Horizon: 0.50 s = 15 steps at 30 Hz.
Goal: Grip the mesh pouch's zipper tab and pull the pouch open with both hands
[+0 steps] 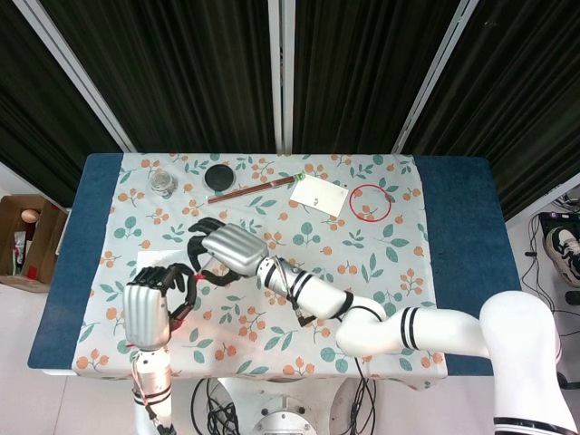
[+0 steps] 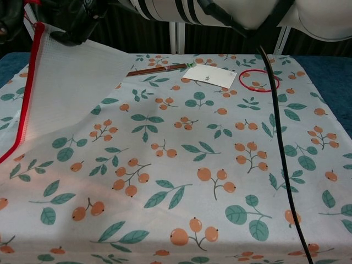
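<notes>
The left hand (image 1: 148, 313), silver metal with black jointed fingers, stands upright near the front left corner of the table, and its curled fingers grasp the red zipper edge of the white mesh pouch (image 2: 60, 93). The right hand (image 1: 225, 249), of the same silver and black build, hovers well above the cloth with its fingers (image 1: 198, 243) stretched toward the left hand; their tips meet the pouch's red zipper tab (image 1: 198, 275), but whether they already pinch it cannot be told from above.

In the chest view the pouch is a thin, fine-woven white sheet with a red zipper band (image 2: 26, 96) along its left edge; its upper corner is raised off the table and the rest slopes down onto the cloth. Both hands are cut off there by the top of the picture, only dark finger shapes are visible.

The tablecloth (image 2: 220, 181) is soft white fabric printed with green leaves and orange berries. Far back lie a brown wooden stick (image 1: 254, 188), a white paper card (image 1: 319, 196), a thin red ring (image 1: 370, 202), a round black lid (image 1: 217, 175) and a small clear glass jar (image 1: 162, 183).
</notes>
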Motion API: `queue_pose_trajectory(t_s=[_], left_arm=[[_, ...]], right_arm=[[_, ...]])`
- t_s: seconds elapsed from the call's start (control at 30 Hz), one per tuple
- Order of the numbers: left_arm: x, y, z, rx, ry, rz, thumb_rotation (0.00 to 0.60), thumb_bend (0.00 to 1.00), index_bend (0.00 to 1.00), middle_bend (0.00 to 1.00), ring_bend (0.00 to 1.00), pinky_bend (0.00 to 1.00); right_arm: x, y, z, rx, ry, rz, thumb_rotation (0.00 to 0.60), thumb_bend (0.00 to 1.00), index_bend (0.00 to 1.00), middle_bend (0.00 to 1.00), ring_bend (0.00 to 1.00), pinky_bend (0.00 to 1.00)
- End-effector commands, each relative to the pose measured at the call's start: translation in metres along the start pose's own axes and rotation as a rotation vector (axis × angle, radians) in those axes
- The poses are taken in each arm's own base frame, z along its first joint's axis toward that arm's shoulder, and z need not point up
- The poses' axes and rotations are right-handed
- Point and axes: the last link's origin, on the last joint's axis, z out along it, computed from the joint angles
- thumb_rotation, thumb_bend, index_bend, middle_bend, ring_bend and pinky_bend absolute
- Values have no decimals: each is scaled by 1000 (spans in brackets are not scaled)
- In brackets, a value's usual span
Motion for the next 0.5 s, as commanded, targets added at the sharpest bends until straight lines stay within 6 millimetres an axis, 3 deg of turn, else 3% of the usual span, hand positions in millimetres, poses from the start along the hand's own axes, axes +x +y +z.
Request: queue_pose_trajectory(t_s=[0.03, 0.5], left_arm=[[-2, -3, 0, 18, -4, -17, 600, 450, 720, 718, 677, 629], [-7, -5, -1, 37, -26, -55, 600, 450, 724, 718, 677, 633]], right_arm=[[4, -1, 1, -5, 19, 13, 600, 477, 805, 373, 156, 103], [27, -4, 0, -30, 95, 29, 600, 487, 837, 391, 167, 103]])
